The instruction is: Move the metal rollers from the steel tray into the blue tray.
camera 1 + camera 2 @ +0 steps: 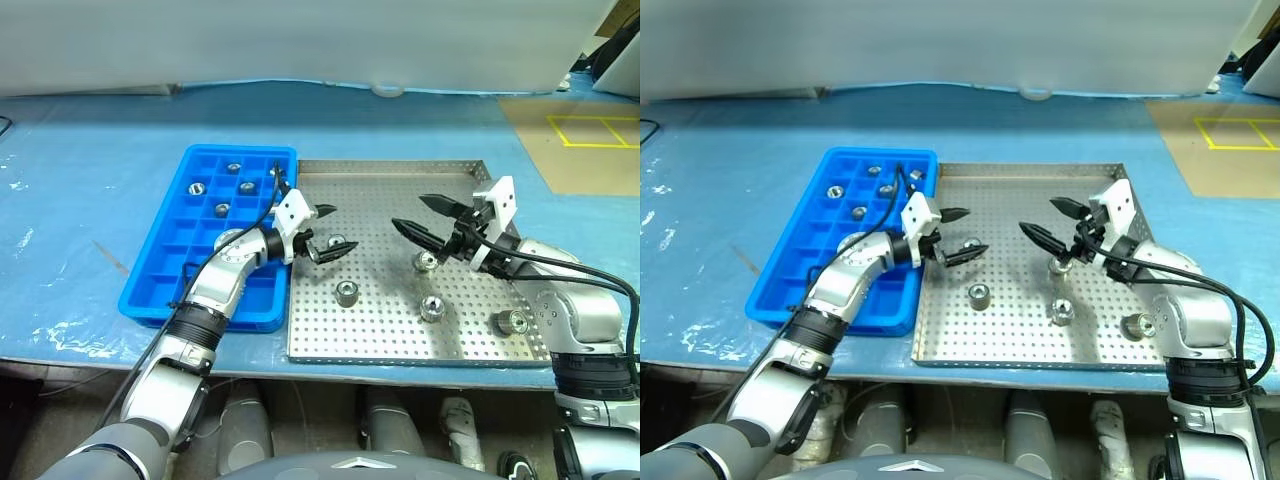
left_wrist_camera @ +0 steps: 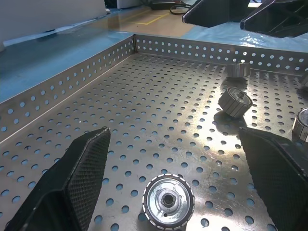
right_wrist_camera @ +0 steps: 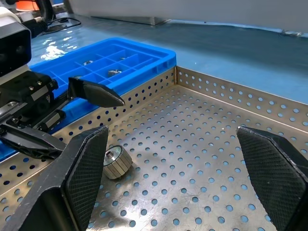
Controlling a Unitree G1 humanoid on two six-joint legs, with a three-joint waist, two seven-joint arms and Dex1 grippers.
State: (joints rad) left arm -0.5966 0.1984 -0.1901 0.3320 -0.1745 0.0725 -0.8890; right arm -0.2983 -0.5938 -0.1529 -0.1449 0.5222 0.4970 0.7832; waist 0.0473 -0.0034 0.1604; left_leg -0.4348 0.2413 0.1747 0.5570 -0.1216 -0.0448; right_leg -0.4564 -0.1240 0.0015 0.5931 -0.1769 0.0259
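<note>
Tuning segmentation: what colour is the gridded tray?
Bright blue; the blue tray shows best in the left eye view.

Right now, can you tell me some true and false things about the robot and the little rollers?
1. Both grippers are open. True: left gripper and right gripper hold nothing.
2. The blue tray is empty. False: some rollers already lie in its far compartments.
3. The steel tray still holds rollers. True.
4. Both grippers hover over the blue tray. False: both are over the steel tray.
5. A roller lies between the left gripper's fingers. True.
</note>
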